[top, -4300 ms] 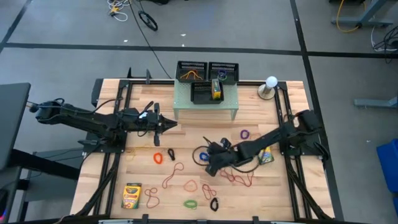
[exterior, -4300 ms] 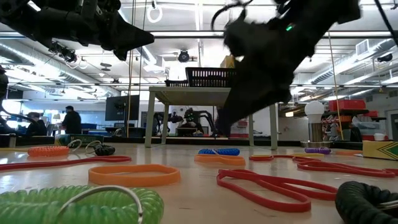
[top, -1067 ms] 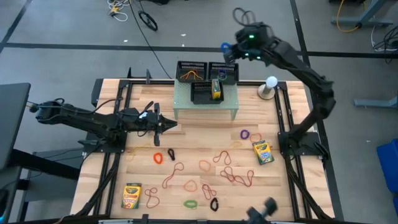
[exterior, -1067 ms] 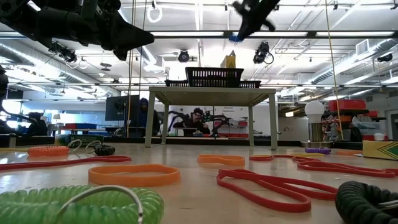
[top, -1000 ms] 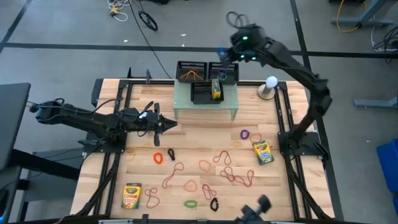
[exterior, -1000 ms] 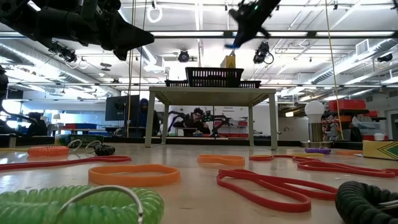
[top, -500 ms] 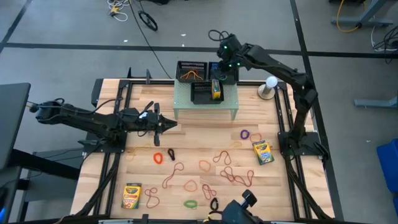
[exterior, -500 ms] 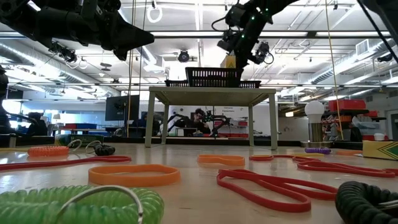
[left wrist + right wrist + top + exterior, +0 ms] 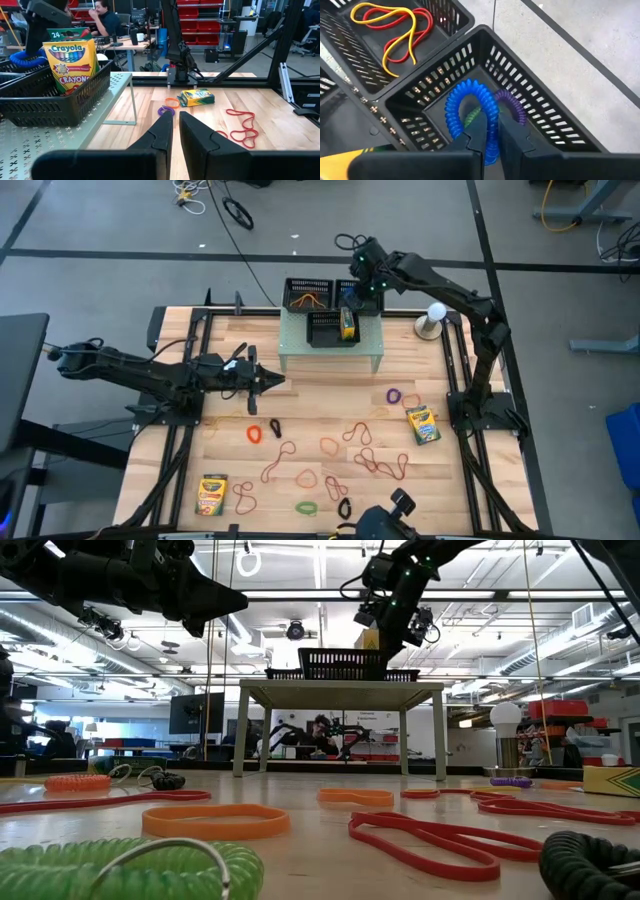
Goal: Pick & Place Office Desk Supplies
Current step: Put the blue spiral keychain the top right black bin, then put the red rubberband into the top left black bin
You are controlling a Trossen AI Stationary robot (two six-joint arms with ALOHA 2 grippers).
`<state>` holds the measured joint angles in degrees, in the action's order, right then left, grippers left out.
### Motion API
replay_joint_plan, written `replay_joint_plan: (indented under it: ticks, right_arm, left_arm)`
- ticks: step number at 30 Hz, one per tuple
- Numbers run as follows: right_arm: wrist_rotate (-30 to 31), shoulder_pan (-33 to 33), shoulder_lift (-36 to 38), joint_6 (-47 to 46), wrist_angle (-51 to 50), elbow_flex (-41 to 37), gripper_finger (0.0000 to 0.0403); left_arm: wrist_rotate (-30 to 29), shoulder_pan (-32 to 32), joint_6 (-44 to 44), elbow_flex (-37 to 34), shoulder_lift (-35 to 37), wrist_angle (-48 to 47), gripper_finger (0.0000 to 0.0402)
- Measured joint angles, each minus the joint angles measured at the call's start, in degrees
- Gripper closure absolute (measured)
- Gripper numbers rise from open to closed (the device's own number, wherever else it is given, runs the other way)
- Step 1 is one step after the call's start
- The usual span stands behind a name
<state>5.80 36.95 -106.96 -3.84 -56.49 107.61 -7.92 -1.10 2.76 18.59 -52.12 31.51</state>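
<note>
My right gripper (image 9: 365, 280) hangs over the far right black mesh tray (image 9: 372, 301) on the pale green riser (image 9: 330, 348), shut on a blue coiled loop (image 9: 470, 107). Purple (image 9: 512, 105) and green (image 9: 472, 116) coils lie in that tray. My left gripper (image 9: 276, 381) waits shut above the table's left half. One crayon box (image 9: 348, 323) stands in the front tray; two lie flat on the table (image 9: 212, 494) (image 9: 422, 423). Rubber bands (image 9: 330, 462) are strewn over the near half. My right gripper pinches the blue coiled loop between its two fingers at one side of the coil (image 9: 491, 125). The fingers come from above, pointing down. The rest of the loop (image 9: 456, 107) hangs below them inside the far right tray; whether it touches the tray's floor I cannot tell.
The far left tray (image 9: 307, 293) holds orange and red bands (image 9: 395, 25). A white ball lamp (image 9: 436, 313) stands at the far right corner. A purple band (image 9: 394, 395) lies right of the riser. People sit in the room beyond the table.
My right gripper has come up from low over the table's middle toward the far edge, and now stands over the far right tray. It has carried the blue coil along, which now hangs into that tray.
</note>
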Motion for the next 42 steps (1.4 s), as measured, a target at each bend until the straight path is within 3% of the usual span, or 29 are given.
replay_joint_plan:
  ticks: [10,19,23,26,29,32,34,42]
  right_arm:
    - [0.4,-0.1,0.2,-1.1,-1.2,0.0,0.0355]
    - [8.7,-0.8,0.2,-1.3,-2.8,0.0,0.0309]
    - [9.4,-1.7,1.6,0.5,-3.6,2.8,0.0296]
    - [9.5,-1.9,4.0,1.2,-7.3,6.1,0.0301]
    - [9.9,-3.3,8.1,1.4,-15.1,6.1,0.0333]
    - [12.4,-6.1,15.0,-0.3,-20.8,1.2,0.0384]
    - [12.7,-8.5,20.9,-1.8,-20.1,-5.2,0.0394]
    - [13.0,-21.7,44.6,-10.5,3.8,-39.5,0.0398]
  left_arm:
    - [0.0,0.0,0.0,0.0,0.0,0.0,0.0363]
    - [0.0,0.0,0.0,0.0,0.0,0.0,0.0363]
    - [0.0,0.0,0.0,0.0,0.0,0.0,0.0363]
    - [0.0,0.0,0.0,0.0,0.0,0.0,0.0363]
    - [0.0,0.0,0.0,0.0,0.0,0.0,0.0363]
    - [0.0,0.0,0.0,0.0,0.0,0.0,0.0363]
    - [0.0,0.0,0.0,0.0,0.0,0.0,0.0363]
    - [0.0,0.0,0.0,0.0,0.0,0.0,0.0363]
